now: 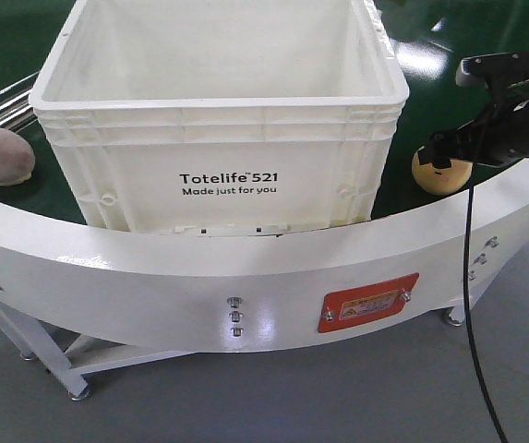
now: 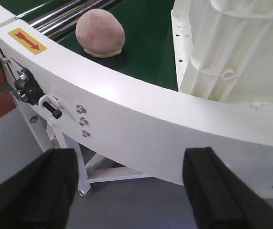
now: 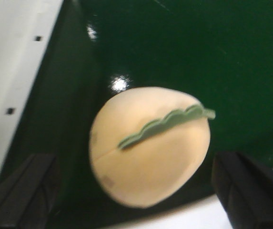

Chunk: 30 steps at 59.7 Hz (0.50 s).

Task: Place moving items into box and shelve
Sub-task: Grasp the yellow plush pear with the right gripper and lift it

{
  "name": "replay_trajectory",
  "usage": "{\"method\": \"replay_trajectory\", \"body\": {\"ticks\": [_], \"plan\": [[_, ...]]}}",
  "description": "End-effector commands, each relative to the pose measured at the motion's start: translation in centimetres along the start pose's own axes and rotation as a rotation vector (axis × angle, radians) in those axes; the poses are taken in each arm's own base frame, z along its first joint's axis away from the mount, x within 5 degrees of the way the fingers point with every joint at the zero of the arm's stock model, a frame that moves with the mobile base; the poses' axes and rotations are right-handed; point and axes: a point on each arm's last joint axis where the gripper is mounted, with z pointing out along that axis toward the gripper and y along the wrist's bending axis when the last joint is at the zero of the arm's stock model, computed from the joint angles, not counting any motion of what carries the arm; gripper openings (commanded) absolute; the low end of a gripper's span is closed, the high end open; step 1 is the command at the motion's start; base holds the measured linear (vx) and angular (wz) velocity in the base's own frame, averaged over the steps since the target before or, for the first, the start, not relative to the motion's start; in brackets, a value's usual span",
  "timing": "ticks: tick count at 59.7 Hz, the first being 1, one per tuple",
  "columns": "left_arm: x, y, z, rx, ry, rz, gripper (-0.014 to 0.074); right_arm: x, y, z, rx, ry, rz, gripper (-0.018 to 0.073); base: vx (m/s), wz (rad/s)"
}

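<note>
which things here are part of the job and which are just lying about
Job:
tote
yellow fruit
pink-brown fruit
right pincer, open, a finger on either side of the yellow fruit
left pincer, open, holding nothing

Just there:
belt
frame
rollers
label
cable

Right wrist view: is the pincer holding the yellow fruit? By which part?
Nothing held. Right pincer open, straddling yellow fruit without touching; left pincer open, empty.
</note>
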Motion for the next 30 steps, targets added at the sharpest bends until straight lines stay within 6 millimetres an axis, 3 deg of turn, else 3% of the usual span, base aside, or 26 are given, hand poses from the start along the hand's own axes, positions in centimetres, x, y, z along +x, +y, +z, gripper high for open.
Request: {"method": "replay_trajectory", "body": {"ticks": [1, 13, 24, 30], "plan": [[-1.5, -0.1, -0.4, 0.01, -0.089, -0.003, 0.058, -2.1, -1.0, -0.3, 0.065, -0.101, -0.045, 0.0677, 0.0, 0.0], [-1.5, -0.1, -0.4, 0.01, -0.088, -0.004, 0.058, -1.4, -1.2, 2.5, 0.061, -0.057, -0.056, 0.0588, 0.0, 0.0], [-1.4, -0.1, -0.4, 0.009, -0.078, -0.004, 0.058, -1.7, -1.2, 2.0, 0.065, -0.071, -0.048, 0.0396, 0.0, 0.0], [-1.3, -0.1, -0.4, 0.008, -0.073, -0.004, 0.058, -2.9, -1.3, 0.2, 0.08, -0.121, -0.054, 0.0353, 0.0, 0.0]]}}
